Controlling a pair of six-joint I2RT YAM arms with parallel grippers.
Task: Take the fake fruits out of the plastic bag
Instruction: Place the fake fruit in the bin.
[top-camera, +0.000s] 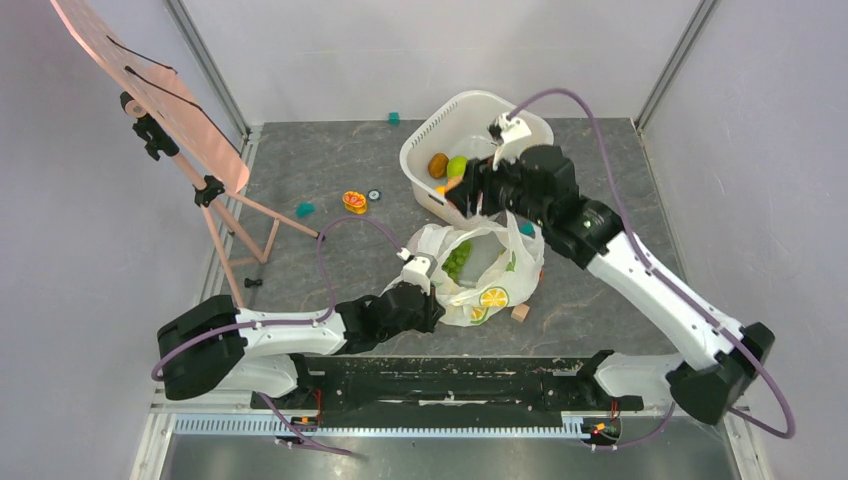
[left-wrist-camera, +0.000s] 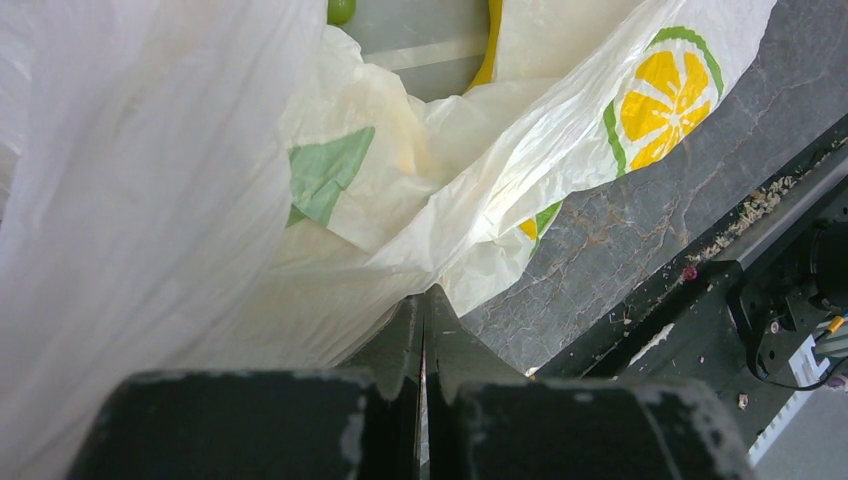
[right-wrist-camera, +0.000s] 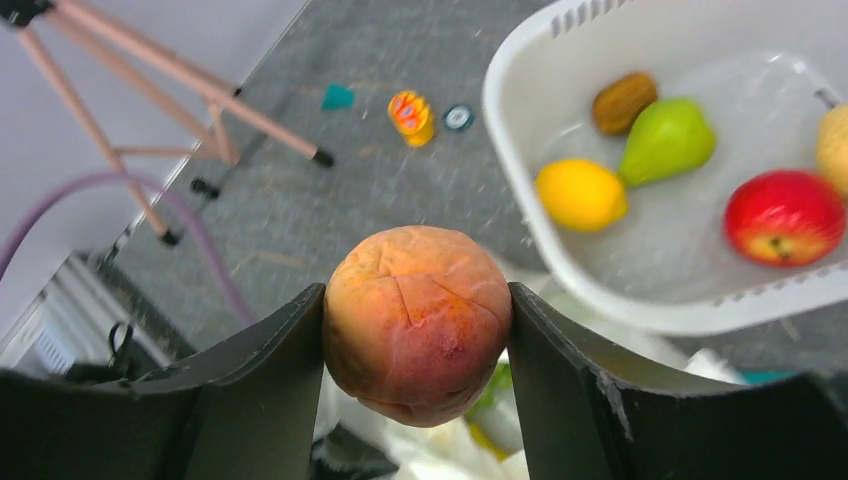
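Note:
The plastic bag (top-camera: 487, 272) lies open mid-table, white with lemon prints. Green fruit (top-camera: 457, 258) shows inside it. My left gripper (top-camera: 432, 293) is shut on the bag's near-left edge; in the left wrist view the closed fingertips (left-wrist-camera: 422, 302) pinch the thin film (left-wrist-camera: 200, 200), with a green fruit (left-wrist-camera: 341, 9) at the top edge. My right gripper (top-camera: 463, 190) is shut on a pink-orange peach (right-wrist-camera: 417, 322), held above the bag next to the white tub (top-camera: 425, 145). The tub (right-wrist-camera: 515, 205) holds a red apple (right-wrist-camera: 783, 216), a green pear (right-wrist-camera: 667, 140), a yellow fruit (right-wrist-camera: 581, 194) and a brown fruit (right-wrist-camera: 623, 102).
A pink easel on a tripod (top-camera: 215, 190) stands at the left. An orange toy (top-camera: 354, 202), a small round piece (top-camera: 374, 195) and teal blocks (top-camera: 305, 209) lie left of the tub. A wooden block (top-camera: 519, 312) lies by the bag's right side. The black base rail (top-camera: 450, 380) runs along the near edge.

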